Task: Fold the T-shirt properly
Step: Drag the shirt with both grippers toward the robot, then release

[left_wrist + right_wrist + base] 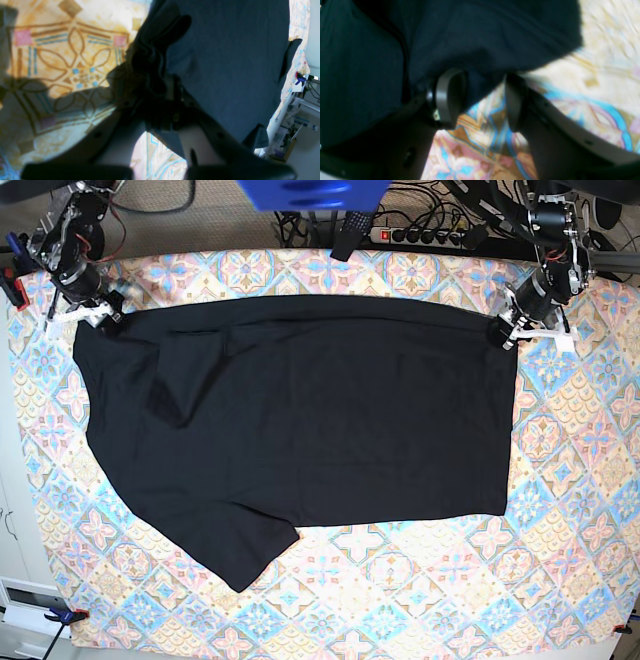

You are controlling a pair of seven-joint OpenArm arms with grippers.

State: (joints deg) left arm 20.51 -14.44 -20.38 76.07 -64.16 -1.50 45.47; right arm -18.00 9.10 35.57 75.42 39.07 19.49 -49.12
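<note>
T-shirt (pixel 300 410) lies flat on patterned tablecloth (pixel 420 580), soft & limp, so I'd grip corners/hems. Left gripper (pixel 160 100) clamped shut on bunched far-edge corner. Right gripper (pixel 480 100) jaws apart, straddling the other corner's edge, nothing pinched yet.

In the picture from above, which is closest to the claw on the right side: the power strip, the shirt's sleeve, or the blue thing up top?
From the left claw:
1. Power strip, up along the far edge.
2. Blue thing, top middle.
3. T-shirt sleeve, near edge, far across.
</note>
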